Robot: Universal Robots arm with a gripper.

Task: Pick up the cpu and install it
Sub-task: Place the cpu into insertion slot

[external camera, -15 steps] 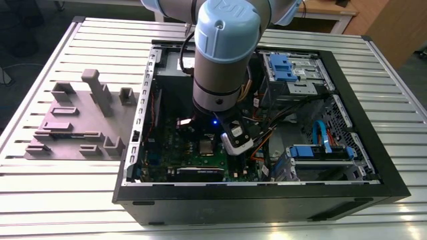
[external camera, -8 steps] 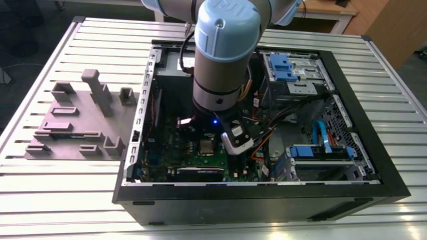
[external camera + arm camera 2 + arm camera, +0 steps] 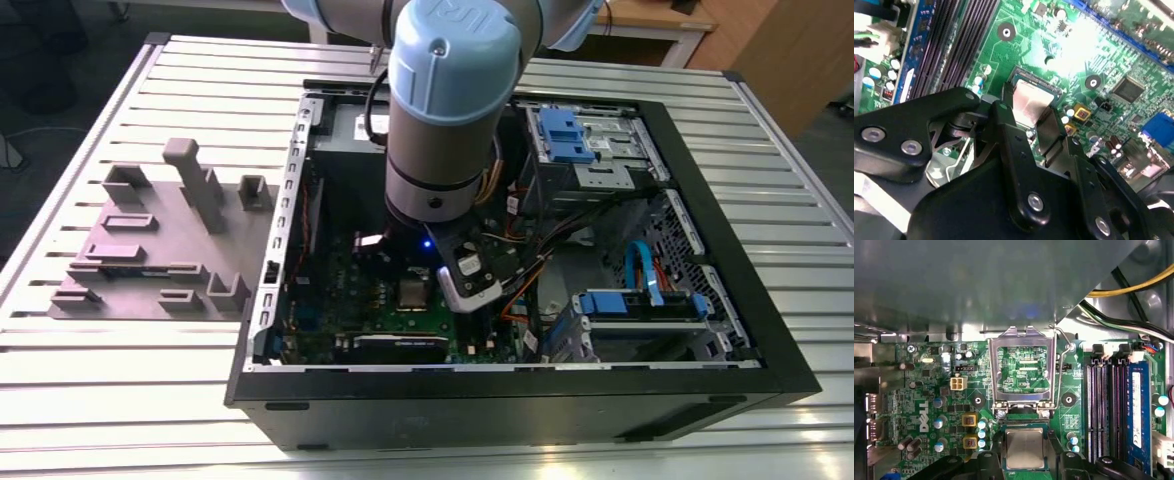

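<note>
- The gripper is clenched on the cpu: in both wrist views its black fingers press against two opposite edges of the chip.
- The cpu lies flat between the fingertips, silvery top facing up, and sits down inside the dark frame of the socket on the green motherboard.
- Just beyond the fingertips, touching the socket's far edge, the metal load plate stands hinged open, so the board shows through its square window.
- To one side of the gripper, near but apart from the socket, run the long black memory slots, and a blue memory stick stands in the outermost one.
- Further out past the load plate, yellow and black cables cross a grey metal part of the case.
- In the exterior view the arm reaches straight down into the open computer case, which lies on a slatted metal table.
- Well apart from the gripper, outside the case toward the exterior view's left, a grey fixture block rests on the table.
</note>
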